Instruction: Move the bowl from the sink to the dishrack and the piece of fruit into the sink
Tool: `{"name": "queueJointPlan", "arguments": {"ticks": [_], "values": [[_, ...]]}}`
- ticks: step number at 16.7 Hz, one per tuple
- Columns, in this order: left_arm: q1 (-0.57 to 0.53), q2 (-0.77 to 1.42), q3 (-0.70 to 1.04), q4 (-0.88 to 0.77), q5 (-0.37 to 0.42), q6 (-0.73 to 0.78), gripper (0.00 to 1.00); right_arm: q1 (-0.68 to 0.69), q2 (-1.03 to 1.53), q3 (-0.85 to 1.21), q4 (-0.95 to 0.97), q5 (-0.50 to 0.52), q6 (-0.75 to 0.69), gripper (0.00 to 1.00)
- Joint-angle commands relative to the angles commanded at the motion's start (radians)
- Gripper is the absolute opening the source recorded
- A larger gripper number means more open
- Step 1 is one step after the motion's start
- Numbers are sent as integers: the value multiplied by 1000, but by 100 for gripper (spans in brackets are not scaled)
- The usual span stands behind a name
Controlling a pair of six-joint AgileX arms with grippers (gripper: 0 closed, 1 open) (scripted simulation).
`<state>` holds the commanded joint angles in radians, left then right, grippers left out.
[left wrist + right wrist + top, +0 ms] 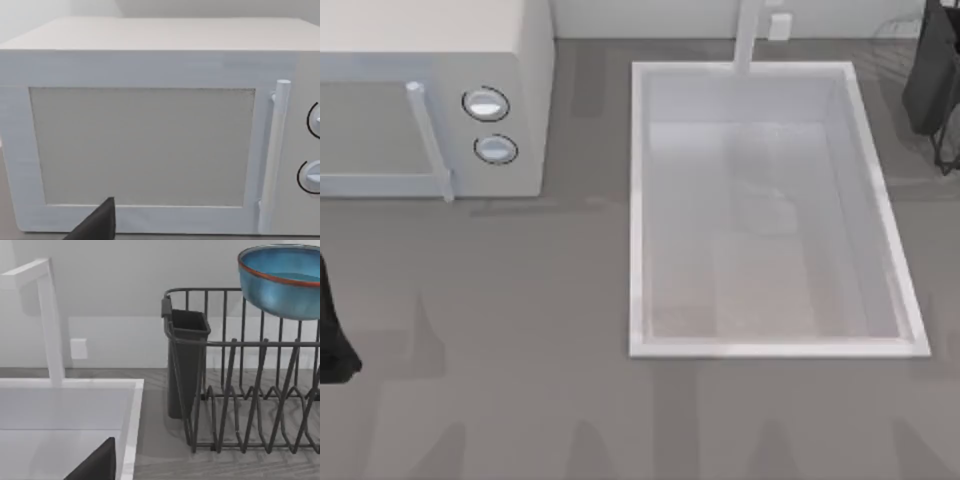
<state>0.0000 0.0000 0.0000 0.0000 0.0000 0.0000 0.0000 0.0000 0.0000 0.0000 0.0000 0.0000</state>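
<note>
sink (pixel 642 200) lies bare of the bowl in the top view. bowl (pixel 282 280) sits high in the right wrist view, above the upper wires of the dishrack (pixel 250 405), near them; touching or apart, cannot tell. what holds it there is cut off by the frame edge.

step in hand, as i judge it: bowl already at the rack, not in the jaws. next move calls for turning to the fruit. fruit step not yet begun.

right arm (pixel 932 80) at the top view's far right, by the rack. its jaws: cannot tell how far open, but they do not grip the bowl.

left arm (pixel 332 330) parked at the worktop's left edge, facing the microwave (pixel 150 130); jaws cannot tell.
</note>
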Motion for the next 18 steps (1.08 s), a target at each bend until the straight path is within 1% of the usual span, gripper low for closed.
{"name": "queueJointPlan", "arguments": {"ticks": [7,10,14,18], "values": [[0,0,0,0,0,0,100,0,1,1,-1,0,0,100],[0,0,0,0,0,0,100,-22,66,64,-58,-1,-22,100],[0,0,0,0,0,0,100,-92,301,261,-240,1,-88,100],[0,0,0,0,0,0,100,-184,695,515,-489,6,-180,100]]}}
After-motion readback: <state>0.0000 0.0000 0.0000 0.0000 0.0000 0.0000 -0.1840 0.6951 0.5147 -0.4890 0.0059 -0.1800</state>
